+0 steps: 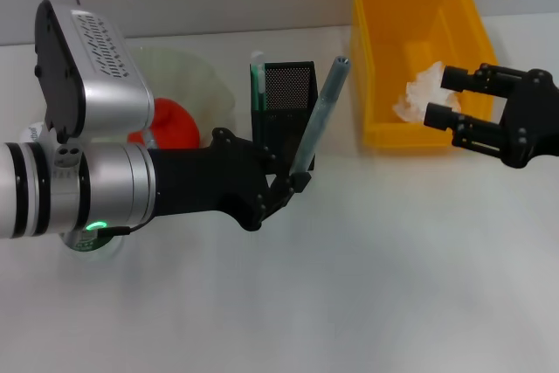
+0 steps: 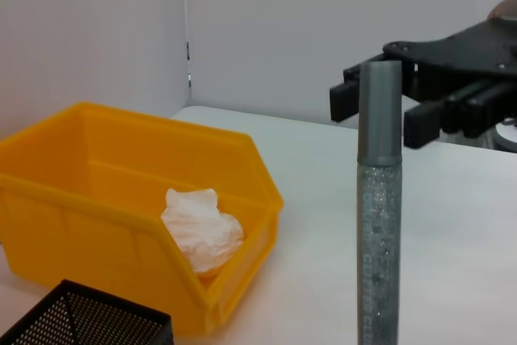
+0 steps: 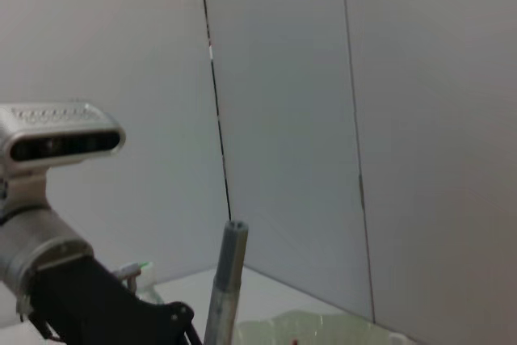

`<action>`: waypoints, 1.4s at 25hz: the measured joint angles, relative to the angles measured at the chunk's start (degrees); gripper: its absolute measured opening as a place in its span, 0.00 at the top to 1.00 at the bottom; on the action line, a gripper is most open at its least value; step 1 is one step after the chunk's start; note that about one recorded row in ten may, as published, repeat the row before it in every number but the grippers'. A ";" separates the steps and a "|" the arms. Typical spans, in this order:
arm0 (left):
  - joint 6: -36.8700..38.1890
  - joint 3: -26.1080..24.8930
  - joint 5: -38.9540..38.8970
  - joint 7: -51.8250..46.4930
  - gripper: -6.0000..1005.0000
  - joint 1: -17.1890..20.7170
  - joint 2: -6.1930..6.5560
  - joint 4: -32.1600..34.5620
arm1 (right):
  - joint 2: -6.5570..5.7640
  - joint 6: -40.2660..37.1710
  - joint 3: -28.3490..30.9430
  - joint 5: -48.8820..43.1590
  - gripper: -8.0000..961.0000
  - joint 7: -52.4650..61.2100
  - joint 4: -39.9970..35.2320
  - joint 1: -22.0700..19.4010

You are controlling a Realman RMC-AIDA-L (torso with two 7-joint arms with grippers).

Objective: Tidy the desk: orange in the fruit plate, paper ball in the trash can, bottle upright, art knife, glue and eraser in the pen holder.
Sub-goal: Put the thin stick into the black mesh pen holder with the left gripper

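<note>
Head view: left gripper (image 1: 297,183) had its jaws clamped on the low end of the glue (image 1: 320,115), a grey glitter stick tilted w/ its cap up and to the right, just in front of the black mesh pen holder (image 1: 288,93). A green item already stood at the holder's left corner. Orange (image 1: 170,124) sat in the pale fruit plate (image 1: 188,67) at far left. Right gripper (image 1: 450,98) hovered by the yellow trash can (image 1: 393,6) at far right, jaws apart, nothing btwn them; paper ball (image 1: 424,89) lay inside the bin.

Left wrist view: glue (image 2: 379,224) stood near upright, cap on top; holder rim (image 2: 81,317) below it, bin (image 2: 97,167) w/ paper ball (image 2: 200,228) beyond; right gripper (image 2: 380,107) across the counter (image 2: 452,224).

Right wrist view: glue's cap end (image 3: 229,280), the left arm w/ its gripper, and the plate's edge; own jaws not shown.

Handling, my guess: stick is light, stiff, smooth plastic, so prob. slippery. A low grip lets it swing; it needs straightening before lowering into the holder.
</note>
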 joint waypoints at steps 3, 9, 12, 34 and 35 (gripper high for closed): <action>0.00 -0.01 0.00 -0.04 0.83 0.00 0.00 0.00 | 0.01 -0.17 -0.21 -0.56 0.39 -0.45 -0.28 0.00; 0.00 0.08 0.00 -0.08 0.83 -0.05 0.02 -0.12 | 0.11 -0.90 -0.55 -4.20 0.39 -0.89 -4.53 -0.28; 0.00 0.05 0.54 -0.08 0.83 -0.18 0.05 -0.35 | 0.11 -1.08 -0.45 -5.38 0.39 -0.64 -5.92 -0.31; 0.05 0.23 1.67 -0.25 0.83 -3.48 -0.01 -4.37 | 0.28 -3.06 -3.03 -17.73 0.39 2.16 -19.18 -0.02; 0.05 0.23 1.67 -0.25 0.83 -3.48 -0.01 -4.37 | 0.28 -3.06 -3.24 -17.83 0.39 2.18 -19.24 0.02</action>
